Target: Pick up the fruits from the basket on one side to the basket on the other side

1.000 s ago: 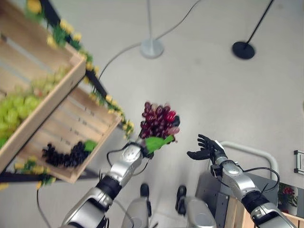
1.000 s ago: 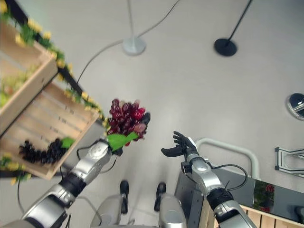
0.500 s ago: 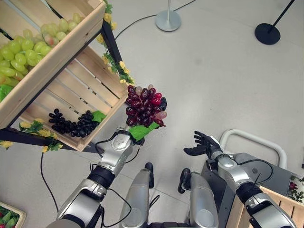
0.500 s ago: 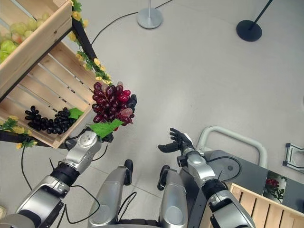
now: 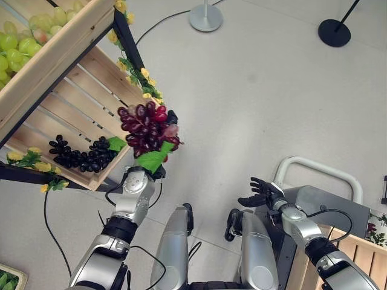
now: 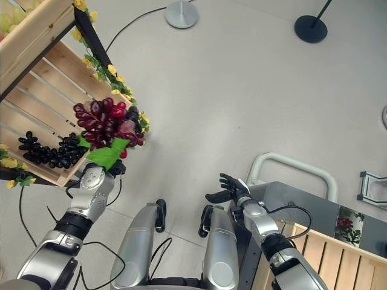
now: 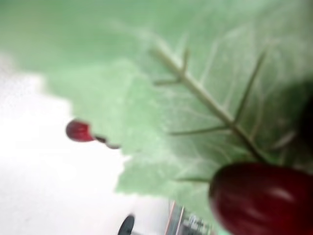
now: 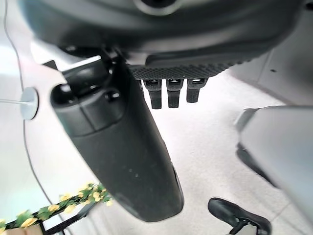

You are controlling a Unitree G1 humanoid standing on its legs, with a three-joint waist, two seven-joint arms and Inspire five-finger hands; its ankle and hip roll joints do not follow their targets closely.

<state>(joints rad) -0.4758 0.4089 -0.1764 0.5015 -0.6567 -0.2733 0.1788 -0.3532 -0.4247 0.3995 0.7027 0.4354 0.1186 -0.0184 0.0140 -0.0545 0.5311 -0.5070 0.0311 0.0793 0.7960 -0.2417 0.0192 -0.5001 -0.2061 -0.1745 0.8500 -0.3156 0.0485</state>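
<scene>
The left hand point(image 5: 158, 172) reaches up, fingers clasping the red grape bunch point(image 5: 146, 126) beside the lower crate point(image 5: 72, 109); the right hand point(image 5: 261, 193) hovers low, fingers loosely spread.

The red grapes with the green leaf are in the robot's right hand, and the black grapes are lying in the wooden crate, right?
Not quite. The red grapes with the green leaf are in the left hand, as the left eye view shows. The right hand is open and holds nothing. The black grapes do lie in the wooden crate.
</scene>
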